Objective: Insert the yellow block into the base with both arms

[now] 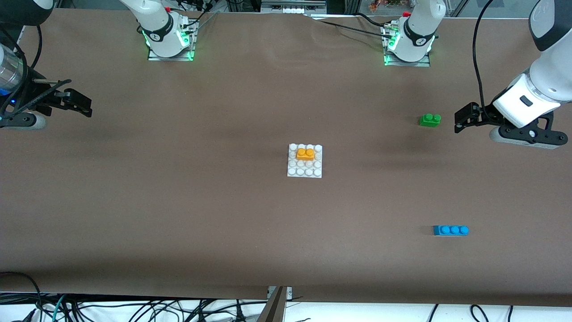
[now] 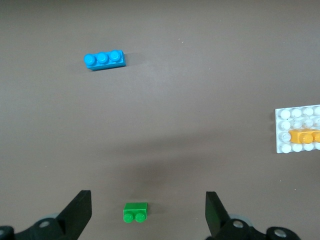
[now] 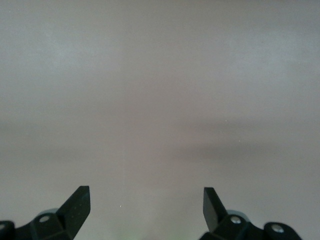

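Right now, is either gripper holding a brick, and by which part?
Nothing is held. The left gripper is open above the green brick; the right gripper is open over bare table. The yellow block sits on the base.

Front cam: high, faces the robots, whole table [image 1: 178, 214] in frame, arm bases along the top edge. Left wrist cam looks down from well above; shares the green brick [image 2: 135, 212], blue brick [image 2: 104, 60] and base [image 2: 285, 131] (cut off at frame right) with the front view. Right wrist cam sees only bare table plus its own fingertips [image 3: 76, 202].
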